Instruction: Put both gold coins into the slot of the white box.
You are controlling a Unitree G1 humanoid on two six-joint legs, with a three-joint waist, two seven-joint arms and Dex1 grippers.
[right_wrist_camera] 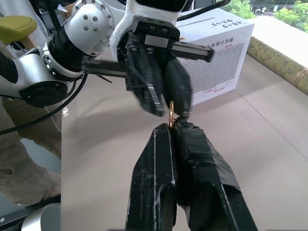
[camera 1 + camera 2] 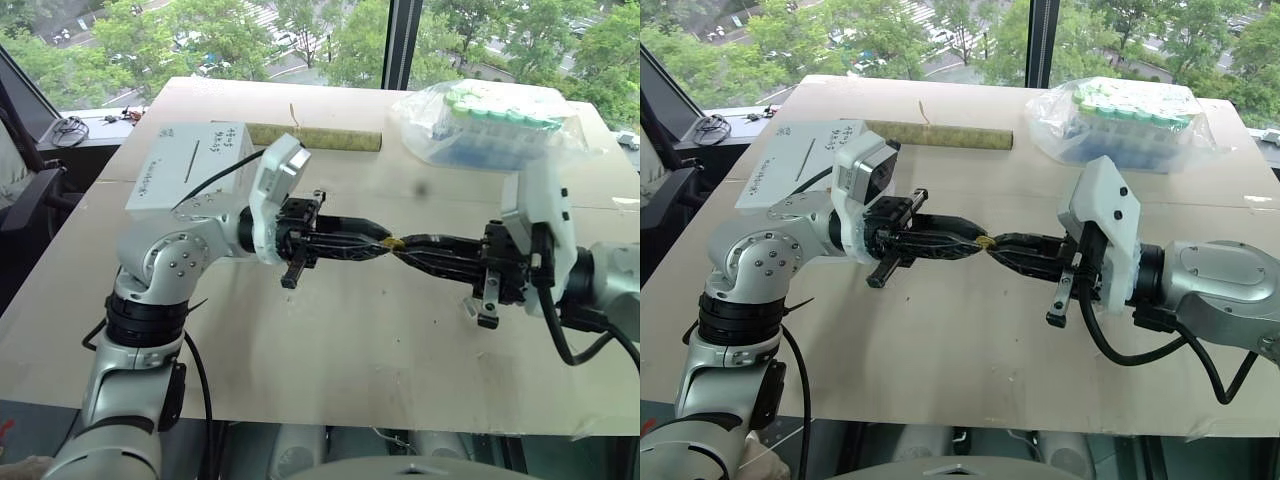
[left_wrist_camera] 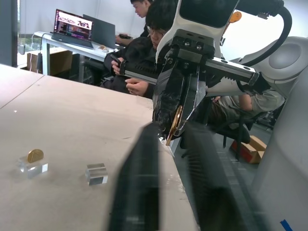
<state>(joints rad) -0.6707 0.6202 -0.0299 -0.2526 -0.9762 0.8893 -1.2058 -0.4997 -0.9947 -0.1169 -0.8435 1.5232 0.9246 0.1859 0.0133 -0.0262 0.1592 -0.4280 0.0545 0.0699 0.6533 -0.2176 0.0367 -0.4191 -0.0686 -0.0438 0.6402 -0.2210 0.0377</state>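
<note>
Between the two end effectors, held tip to tip above the surface (image 2: pixel 330 340), one gold coin (image 2: pixel 394 242) is pinched on edge. Only the right end effector is pressed together on it; the left end effector (image 2: pixel 375 240) is still closing. Behind the left arm, the white box (image 2: pixel 190 168) is seen, slot (image 2: pixel 190 161) on top. Beyond the end effectors, a second gold coin (image 3: pixel 34 155) is seen on a clear block (image 3: pixel 32 167).

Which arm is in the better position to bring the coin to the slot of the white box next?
Probably the left. Both grippers meet fingertip to fingertip over the table, the right one's jaws shut on the gold coin, the left one's still closing. The white box with its slot stands just behind the left gripper, while the right gripper would need to cross over.
</note>
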